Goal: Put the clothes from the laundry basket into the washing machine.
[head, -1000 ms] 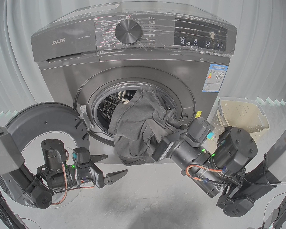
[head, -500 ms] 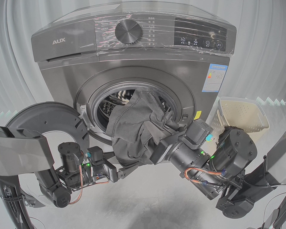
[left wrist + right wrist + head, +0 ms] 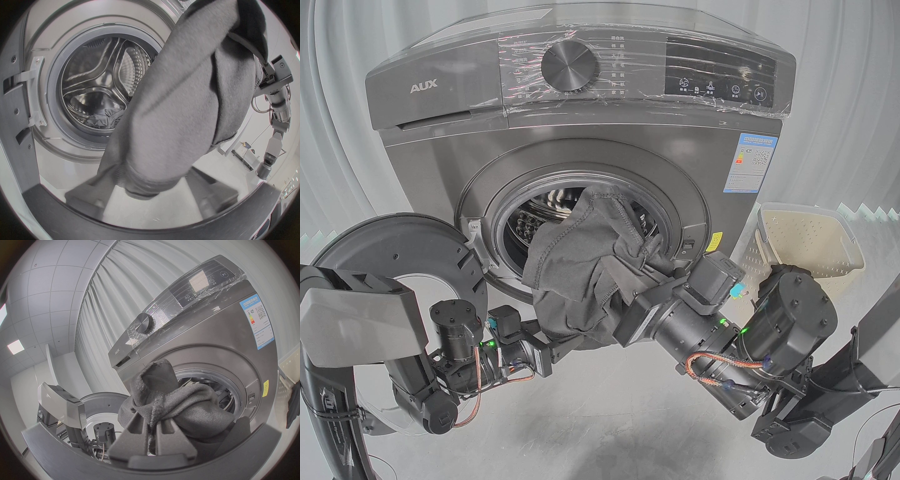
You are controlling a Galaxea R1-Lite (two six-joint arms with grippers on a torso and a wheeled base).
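A dark grey garment (image 3: 581,262) hangs in front of the washing machine's (image 3: 569,144) open drum (image 3: 93,84), its top outside the opening. My right gripper (image 3: 151,435) is shut on a bunched fold of it; in the head view the cloth drapes over this gripper (image 3: 625,281). My left gripper (image 3: 562,334) is open just under the garment's hanging lower end (image 3: 147,184), one finger on each side. Another dark piece of clothing (image 3: 104,118) lies at the bottom of the drum. The cream laundry basket (image 3: 809,240) stands on the floor right of the machine.
The round door (image 3: 394,250) is swung fully open to the left, close behind my left arm. A dark cloth (image 3: 293,405) shows at the basket's edge. Grey floor (image 3: 600,412) lies bare in front of the machine. Curtains hang behind.
My left arm has swung right and forward, bringing its open gripper under the garment's lower end. My right gripper has barely moved and still holds the garment.
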